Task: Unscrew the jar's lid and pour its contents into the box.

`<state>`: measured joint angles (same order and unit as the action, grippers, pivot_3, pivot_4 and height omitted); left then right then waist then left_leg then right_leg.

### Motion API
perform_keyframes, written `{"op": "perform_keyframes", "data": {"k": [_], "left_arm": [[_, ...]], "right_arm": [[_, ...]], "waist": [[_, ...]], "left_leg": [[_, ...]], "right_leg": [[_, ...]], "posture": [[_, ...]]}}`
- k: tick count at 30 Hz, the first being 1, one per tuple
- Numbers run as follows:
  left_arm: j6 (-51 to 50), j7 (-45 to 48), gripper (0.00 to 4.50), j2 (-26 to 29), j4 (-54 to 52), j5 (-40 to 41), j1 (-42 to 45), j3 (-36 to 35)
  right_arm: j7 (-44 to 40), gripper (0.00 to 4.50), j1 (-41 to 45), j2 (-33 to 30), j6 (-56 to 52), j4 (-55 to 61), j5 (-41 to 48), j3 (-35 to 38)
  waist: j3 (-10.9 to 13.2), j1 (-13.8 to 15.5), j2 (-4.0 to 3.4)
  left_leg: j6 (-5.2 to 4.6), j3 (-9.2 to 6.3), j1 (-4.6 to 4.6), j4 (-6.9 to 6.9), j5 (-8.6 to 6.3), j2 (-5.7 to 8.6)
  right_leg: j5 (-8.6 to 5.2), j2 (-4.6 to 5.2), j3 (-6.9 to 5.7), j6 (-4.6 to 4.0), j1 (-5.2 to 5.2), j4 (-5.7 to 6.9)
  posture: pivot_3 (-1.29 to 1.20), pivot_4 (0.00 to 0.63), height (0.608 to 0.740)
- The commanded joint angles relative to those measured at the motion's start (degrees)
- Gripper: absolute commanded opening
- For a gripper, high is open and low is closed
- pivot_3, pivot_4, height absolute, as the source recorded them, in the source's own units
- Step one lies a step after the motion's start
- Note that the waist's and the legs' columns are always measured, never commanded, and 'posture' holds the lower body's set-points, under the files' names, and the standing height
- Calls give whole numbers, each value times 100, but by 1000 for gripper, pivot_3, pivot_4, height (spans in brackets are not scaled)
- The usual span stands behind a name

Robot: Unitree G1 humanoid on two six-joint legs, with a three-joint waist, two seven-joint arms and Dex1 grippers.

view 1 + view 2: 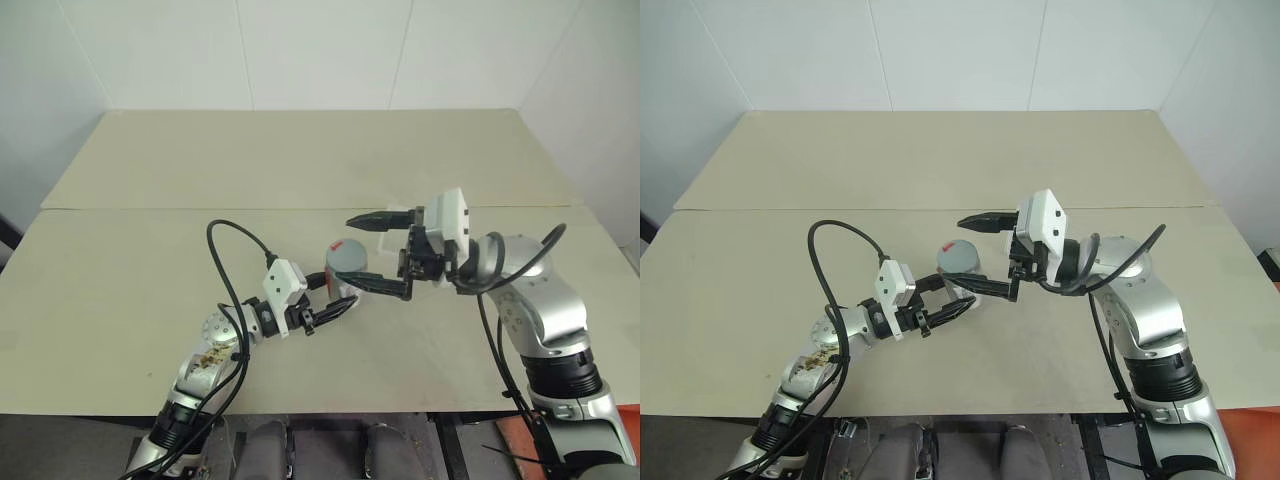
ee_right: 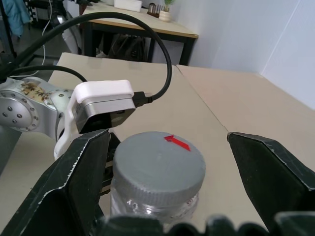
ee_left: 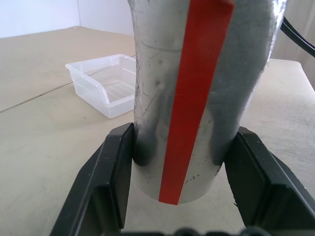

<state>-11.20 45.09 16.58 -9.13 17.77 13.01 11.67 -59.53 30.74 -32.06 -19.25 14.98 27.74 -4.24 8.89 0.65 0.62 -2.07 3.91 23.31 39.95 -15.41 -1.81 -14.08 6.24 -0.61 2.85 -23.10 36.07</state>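
The left gripper [image 1: 335, 306] clamps its black fingers [image 3: 106, 182] tight on the small clear cylindrical jar [image 3: 197, 93], upright above the beige table [image 1: 300, 170]. The right gripper [image 1: 385, 250] stands wide open, straddling the round grey lid [image 2: 158, 160] without touching. The clear plastic square box [image 3: 106, 83] sits beyond.

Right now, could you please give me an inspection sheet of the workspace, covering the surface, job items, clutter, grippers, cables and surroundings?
Surface: beige table, two panels with a seam across.
Jar: upright, clamped low on its body by the left gripper; red stripe on its side.
Lid: grey, on the jar, red arrow mark on top.
Contents: cannot tell.
Box: clear plastic, on the table apart from the jar, looks empty.
Clutter: nothing seen.
Right gripper: open, fingers either side of the lid, not touching.
Cables: black cable looping above the left arm; another along the right arm.
Surroundings: white walls; a desk beyond the table's edge.
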Motion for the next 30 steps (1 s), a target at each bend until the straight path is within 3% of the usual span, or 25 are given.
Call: {"op": "perform_keyframes", "data": {"k": [1, 30], "left_arm": [[138, -17, 2429, 0, -217, -15, -9, -8], [176, 56, 2429, 5, -137, -11, 39, 16]], "right_arm": [[45, 4445, 118, 19, 53, -4, -25, 38], [-31, 4445, -146, -482, 286, -133, -81, 349]], "waist": [[0, 3, 0], [0, 1, 0]], "left_leg": [[0, 0, 0, 0, 0, 0], [0, 0, 1, 1, 0, 0]], "right_leg": [[0, 0, 0, 0, 0, 0], [0, 0, 1, 0, 0, 0]], "posture": [[0, 150, 740], [0, 150, 740]]}}
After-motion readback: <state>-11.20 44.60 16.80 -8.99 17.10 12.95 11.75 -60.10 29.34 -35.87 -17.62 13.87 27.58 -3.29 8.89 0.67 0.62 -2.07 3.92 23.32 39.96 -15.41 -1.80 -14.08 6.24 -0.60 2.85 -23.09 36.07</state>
